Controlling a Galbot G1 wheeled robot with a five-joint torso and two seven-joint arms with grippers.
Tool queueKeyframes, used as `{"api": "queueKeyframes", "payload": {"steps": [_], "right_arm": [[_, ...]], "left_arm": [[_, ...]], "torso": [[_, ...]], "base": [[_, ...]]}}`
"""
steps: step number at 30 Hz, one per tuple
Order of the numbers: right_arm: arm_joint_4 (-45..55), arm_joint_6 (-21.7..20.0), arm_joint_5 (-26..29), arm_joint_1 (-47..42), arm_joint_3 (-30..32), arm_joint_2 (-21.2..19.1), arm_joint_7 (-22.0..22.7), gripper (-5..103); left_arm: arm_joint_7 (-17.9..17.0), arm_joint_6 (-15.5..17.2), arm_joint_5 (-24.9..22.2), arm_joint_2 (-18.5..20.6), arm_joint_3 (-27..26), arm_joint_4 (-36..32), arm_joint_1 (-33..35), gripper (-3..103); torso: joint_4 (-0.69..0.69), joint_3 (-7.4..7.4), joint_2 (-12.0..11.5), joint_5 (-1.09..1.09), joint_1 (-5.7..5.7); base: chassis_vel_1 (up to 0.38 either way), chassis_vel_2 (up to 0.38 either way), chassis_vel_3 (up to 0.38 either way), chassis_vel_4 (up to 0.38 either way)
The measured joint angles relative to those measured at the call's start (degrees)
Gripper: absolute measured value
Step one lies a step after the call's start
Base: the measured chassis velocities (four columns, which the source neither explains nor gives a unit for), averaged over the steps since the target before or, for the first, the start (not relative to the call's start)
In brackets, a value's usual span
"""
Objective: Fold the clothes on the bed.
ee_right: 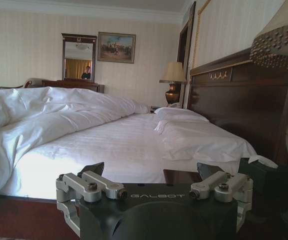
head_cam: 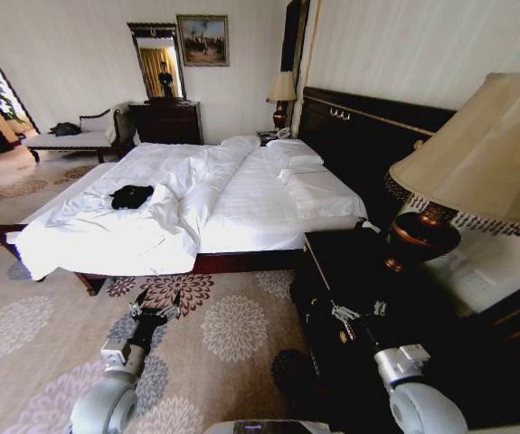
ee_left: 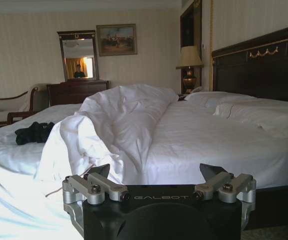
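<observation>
i see the black shirt (head_cam: 132, 196) bunched up on the left side of the bed (head_cam: 250, 212). my left claw (head_cam: 154, 310) and right claw (head_cam: 354, 316) hang low, both wide apart, holding nothing. i should roll closer first, i think.

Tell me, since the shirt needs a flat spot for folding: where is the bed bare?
Bare sheet lies between the bunched duvet and the pillows. Crowded on the bed's left side: duvet folds surround the black T-shirt.

black T-shirt (head_cam: 132, 196) crumpled | on bed (head_cam: 250, 217) (left side)
</observation>
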Motion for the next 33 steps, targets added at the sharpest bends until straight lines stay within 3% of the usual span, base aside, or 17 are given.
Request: {"api": "queueKeyframes", "payload": {"steps": [33], "right_arm": [[-1.4, -0.7, 0.5, 0.7, 0.2, 1.2, 0.7, 100]], "left_arm": [[-0.4, 1.0, 0.9, 0.0, 3.4, 0.7, -2.0, 100]], "torso": [[0.00, 0.00, 0.0, 0.00, 0.00]], "base": [[-0.079, 0.083, 0.083, -0.086]]}}
